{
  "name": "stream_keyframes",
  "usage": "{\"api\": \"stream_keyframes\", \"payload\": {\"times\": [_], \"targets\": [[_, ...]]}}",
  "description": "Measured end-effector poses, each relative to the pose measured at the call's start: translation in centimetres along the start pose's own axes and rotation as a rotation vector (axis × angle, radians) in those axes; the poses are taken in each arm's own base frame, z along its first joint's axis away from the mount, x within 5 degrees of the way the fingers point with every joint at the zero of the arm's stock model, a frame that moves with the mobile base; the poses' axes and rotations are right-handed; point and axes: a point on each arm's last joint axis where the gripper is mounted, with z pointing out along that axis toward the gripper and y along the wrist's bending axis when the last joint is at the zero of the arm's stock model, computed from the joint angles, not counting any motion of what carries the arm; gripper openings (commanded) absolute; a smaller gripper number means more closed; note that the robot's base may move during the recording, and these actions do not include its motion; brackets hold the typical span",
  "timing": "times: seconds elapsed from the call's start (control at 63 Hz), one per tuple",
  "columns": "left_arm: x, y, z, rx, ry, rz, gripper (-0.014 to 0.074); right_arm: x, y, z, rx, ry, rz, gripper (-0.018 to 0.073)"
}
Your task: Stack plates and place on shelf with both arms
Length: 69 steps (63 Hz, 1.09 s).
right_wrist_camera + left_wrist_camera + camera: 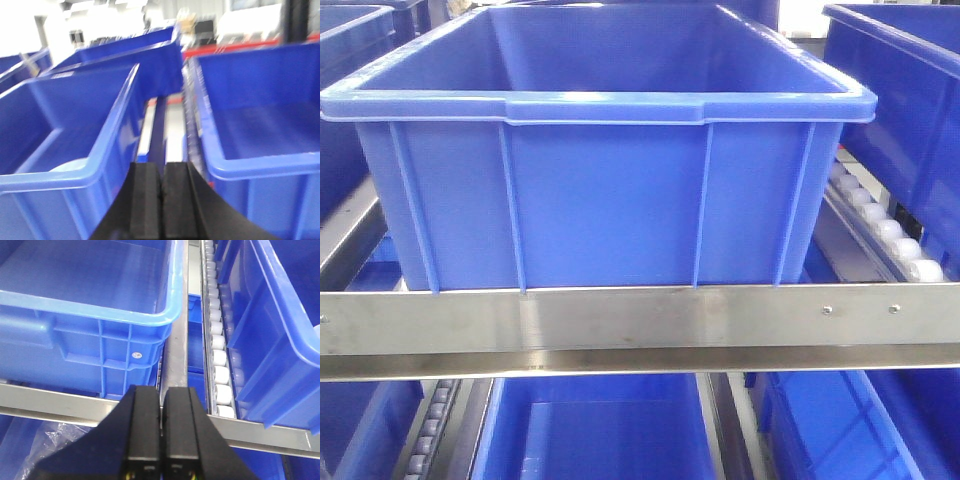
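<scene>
While the front camera faced the shelf [640, 320] head-on, its brushed steel front rail crossed the lower half of the frame, with white rollers [895, 240] running up the right side. In the blurred right wrist view, a bright room with pale walls showed along the top of the frame. 1 large blue crate [600, 180] sat on the rail at the centre of the front view, nothing visible inside it; a lower crate [595, 430] showed below, at the bottom centre. In the left wrist view, crumpled clear plastic [55, 440] lay at the lower left. The left gripper [161, 440] and the right gripper [161, 205] each had their black jaws pressed together on nothing. A white plate appeared in the left crate of the right wrist view.
</scene>
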Motion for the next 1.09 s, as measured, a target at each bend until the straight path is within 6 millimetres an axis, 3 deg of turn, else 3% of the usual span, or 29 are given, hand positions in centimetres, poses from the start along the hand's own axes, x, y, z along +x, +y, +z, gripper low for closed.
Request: {"api": "stream_keyframes", "payload": {"times": [0.301,1.094], "targets": [[0.0,0.0,0.0,0.000,-0.002,0.000,0.0090,5.2,-1.1,-0.7,0.025,0.076,-0.002,0.0048],[0.0,0.0,0.0,0.000,-0.002,0.000,0.0090,5.3,-1.1,-0.7,0.026,0.080,-0.002,0.0048]]}}
